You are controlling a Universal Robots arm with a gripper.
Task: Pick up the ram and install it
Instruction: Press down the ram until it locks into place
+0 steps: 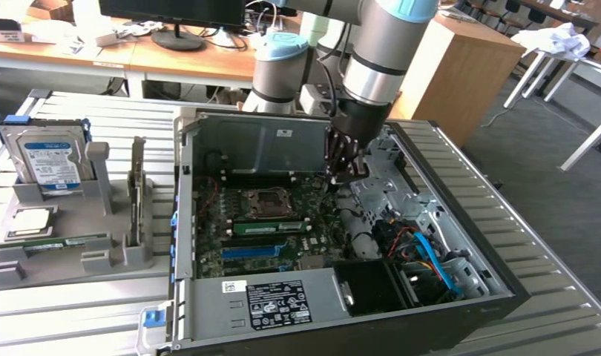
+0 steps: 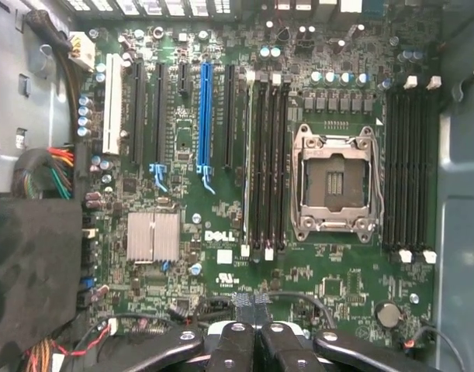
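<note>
A green ram stick [image 1: 271, 225] stands on edge in a memory slot just beside the empty processor socket [image 1: 268, 202] on the motherboard. In the wrist view the ram [image 2: 247, 155] appears edge-on as a thin pale strip along the black slots. My gripper [image 1: 345, 173] hangs inside the open computer case, above the board's right edge and a short way right of the socket in the exterior view. Its fingers [image 2: 235, 349] are pressed together with nothing between them, and the gripper [image 2: 248, 332] touches nothing. A second green stick [image 1: 58, 242] lies in the grey holder at the exterior view's left.
The grey holder [image 1: 43, 271] also carries a silver hard drive [image 1: 45, 159], a square processor chip [image 1: 31, 221] and an upright card [image 1: 137, 189]. Case walls [image 1: 459, 215], a drive cage and blue cables [image 1: 429, 259] crowd the exterior view's right. A wooden cabinet stands behind the arm.
</note>
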